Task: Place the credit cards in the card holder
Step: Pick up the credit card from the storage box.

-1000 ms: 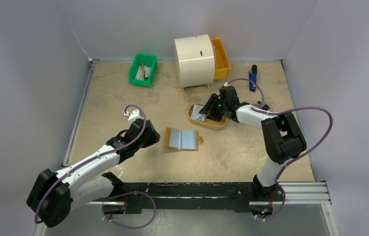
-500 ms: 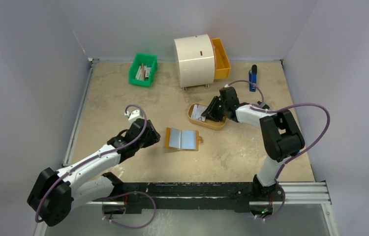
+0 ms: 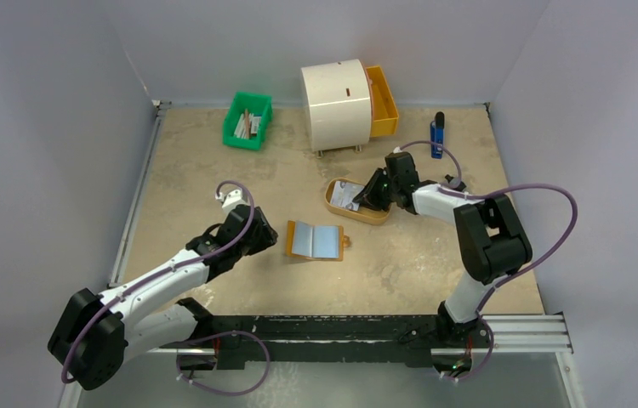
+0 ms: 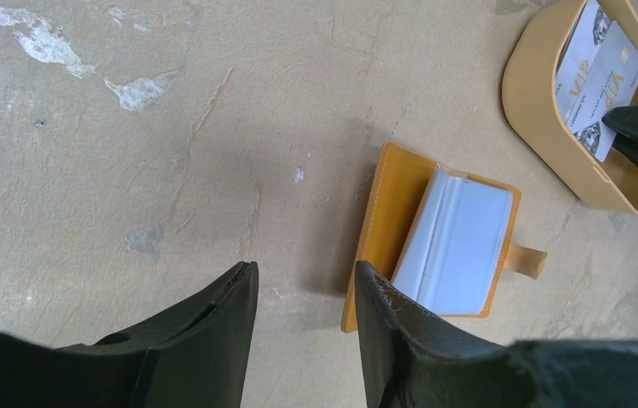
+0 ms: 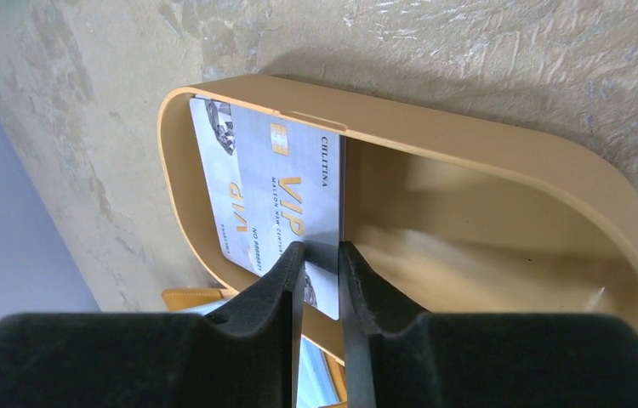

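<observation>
Right jaws are closing on a VIP credit card (image 5: 264, 187) inside the oval tray (image 5: 503, 161). The open card holder (image 4: 456, 242) lies near the tray; left jaws, spread, hover beyond it.

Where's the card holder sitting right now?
The card holder lies open mid-table in the top view, just right of the left claw and near-left of the oval tray, where the right claw is closing on a credit card.

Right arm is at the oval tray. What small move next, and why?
Probably lift straight up: the right gripper is closing on the silver VIP credit card inside the tan oval tray, whose wall it must clear before reaching the open orange folding card holder.
</observation>
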### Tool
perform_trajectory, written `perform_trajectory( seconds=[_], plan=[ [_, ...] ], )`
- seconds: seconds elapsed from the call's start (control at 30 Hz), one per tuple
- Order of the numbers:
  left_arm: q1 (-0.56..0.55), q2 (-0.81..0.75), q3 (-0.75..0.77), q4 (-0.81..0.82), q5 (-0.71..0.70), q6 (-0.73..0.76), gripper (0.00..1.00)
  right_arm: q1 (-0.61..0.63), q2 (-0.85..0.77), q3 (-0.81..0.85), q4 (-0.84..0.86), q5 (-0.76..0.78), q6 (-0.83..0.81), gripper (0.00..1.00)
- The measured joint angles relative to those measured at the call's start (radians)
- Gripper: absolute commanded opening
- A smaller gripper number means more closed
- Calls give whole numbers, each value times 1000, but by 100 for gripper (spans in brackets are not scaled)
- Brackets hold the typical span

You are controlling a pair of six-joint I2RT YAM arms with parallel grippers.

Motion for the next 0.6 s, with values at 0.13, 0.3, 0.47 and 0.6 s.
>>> perform_trajectory(
  seconds=[0.13,0.3,0.47,0.6],
  plan=[
    [0,0,0,0,0,0,45,0,-1,0,1,-5,0,17],
    [0,3,0,1,0,0,44,0,-16,0,6,-15,-1,0],
    [0,5,0,2,0,0,44,0,-34,7,14,-32,0,0],
    [0,5,0,2,0,0,45,0,-34,8,14,-35,4,0]
  ],
)
